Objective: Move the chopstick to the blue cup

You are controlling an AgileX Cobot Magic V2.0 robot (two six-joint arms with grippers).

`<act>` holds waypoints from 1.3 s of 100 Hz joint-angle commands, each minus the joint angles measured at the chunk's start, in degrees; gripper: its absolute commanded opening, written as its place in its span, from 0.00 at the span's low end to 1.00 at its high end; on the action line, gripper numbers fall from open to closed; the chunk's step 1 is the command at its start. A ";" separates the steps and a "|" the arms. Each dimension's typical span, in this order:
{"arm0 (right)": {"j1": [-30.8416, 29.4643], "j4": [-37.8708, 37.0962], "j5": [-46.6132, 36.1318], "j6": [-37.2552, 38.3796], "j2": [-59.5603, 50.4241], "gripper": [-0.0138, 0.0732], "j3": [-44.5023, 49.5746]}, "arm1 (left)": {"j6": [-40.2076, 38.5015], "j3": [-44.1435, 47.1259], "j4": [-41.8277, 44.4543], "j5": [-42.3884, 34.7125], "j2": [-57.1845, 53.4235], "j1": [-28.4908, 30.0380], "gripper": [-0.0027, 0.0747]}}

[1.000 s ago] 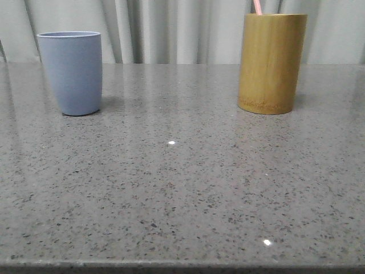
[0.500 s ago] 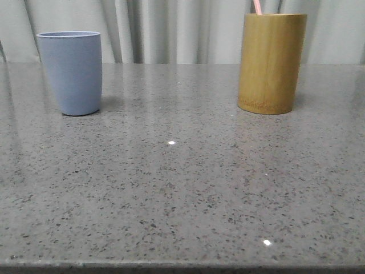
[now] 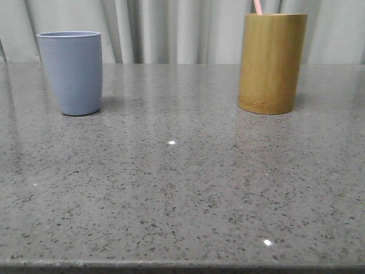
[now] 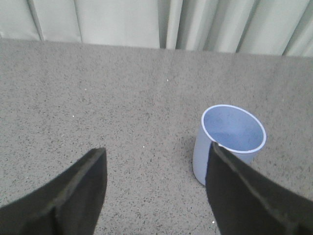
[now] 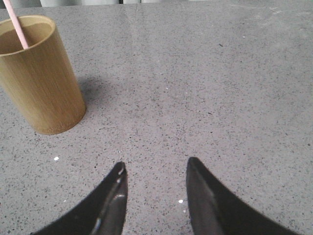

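Near the desk's (image 3: pixel 182 188) far left corner the blue cup (image 3: pixel 71 71) is standing empty, the left gripper (image 4: pixel 154 188) hanging spread beside it. The chopstick (image 3: pixel 257 7) is still sitting in the bamboo holder (image 3: pixel 271 63) toward the far right; the right gripper (image 5: pixel 154 191), jaws apart, is holding nothing, so the pick-up is probably next: reaching over and pinching the stick.

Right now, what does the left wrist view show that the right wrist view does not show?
The left wrist view shows the blue cup from above, empty inside, and the open left tool with nothing between its fingers. The right wrist view shows instead the bamboo cup with the pink chopstick standing in it, and the open right tool, also empty. Both views share the speckled grey table.
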 commanded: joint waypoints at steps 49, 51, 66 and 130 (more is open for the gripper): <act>-0.16 0.08 -4.02 -0.05 0.42 0.52 -2.07 | 3.65 -28.81 -0.40 11.40 30.32 -9.00 0.54; -0.16 0.08 -4.02 -0.05 0.42 0.52 -2.07 | 3.65 -29.67 -0.40 12.16 31.33 -9.00 0.54; -0.16 0.08 -3.96 -0.05 0.42 0.52 -2.07 | 3.65 -35.21 -0.50 17.59 37.47 -9.00 0.54; -0.16 0.03 -4.01 -0.05 0.42 0.52 -2.07 | 3.65 -38.37 -0.14 20.93 48.76 -9.00 0.49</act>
